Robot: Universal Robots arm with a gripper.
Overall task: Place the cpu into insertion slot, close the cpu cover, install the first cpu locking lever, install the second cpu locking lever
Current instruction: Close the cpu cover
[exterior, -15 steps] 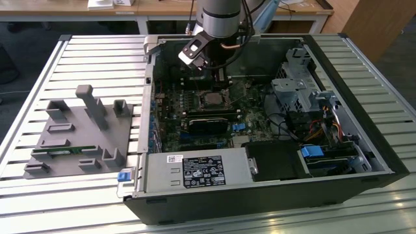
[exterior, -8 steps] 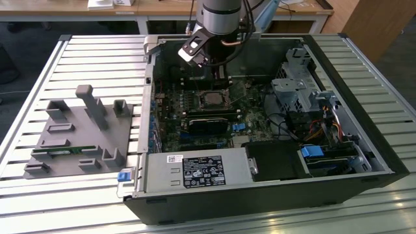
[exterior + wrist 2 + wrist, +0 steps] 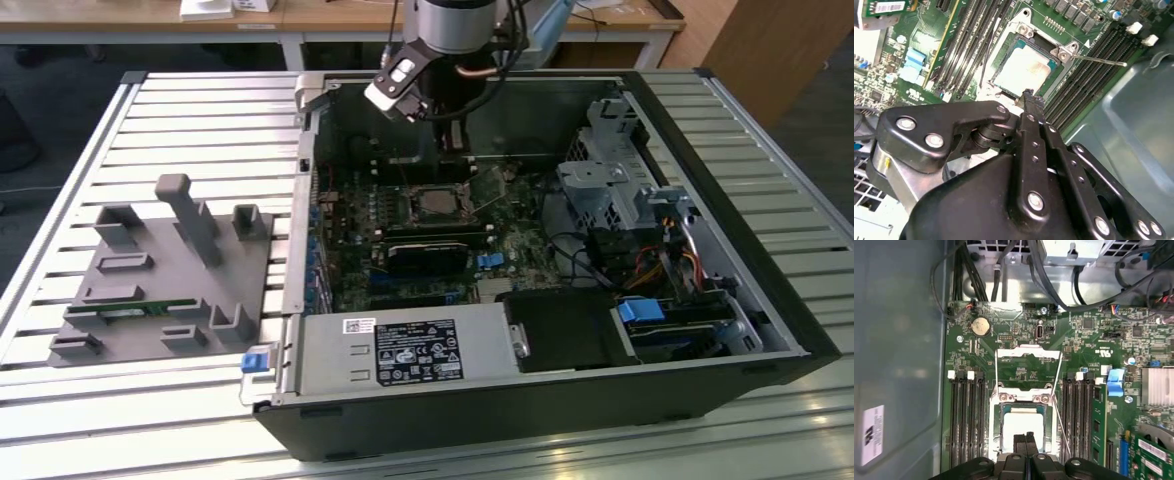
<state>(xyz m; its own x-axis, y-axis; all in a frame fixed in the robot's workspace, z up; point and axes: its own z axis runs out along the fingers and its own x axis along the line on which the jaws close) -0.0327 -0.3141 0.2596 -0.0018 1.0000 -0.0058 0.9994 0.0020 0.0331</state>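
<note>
In the exterior view the claw hung inside the open case, toward the board's back edge and just above the slot. A thin lever slanted up from the slot's corner on the exterior view's left. To my eye, any sideways drift there could have caught that wire and bent it.

In the second wrist view the claw was pinched narrow, fingers pressed together and holding nothing. Its tip sat just beside the near rim of the slot. The cpu lay flat in the slot with its pale top bare. The lever stuck out free over the memory slots. A hard tip that close looked able to scrape the chip's top. If it leaned on one edge, it could tilt the chip on the contacts beneath.

In the first wrist view the claw stood over the near edge of the cpu. Past the far rim of the slot showed a thin silver frame, which I took for the cover. Green board was visible through its middle, so it looked tipped up rather than down, though I couldn't be sure. The lever ran loose along the slot's side. I judged that a cover brought down over that stray wire could have trapped it and seated crooked.
</note>
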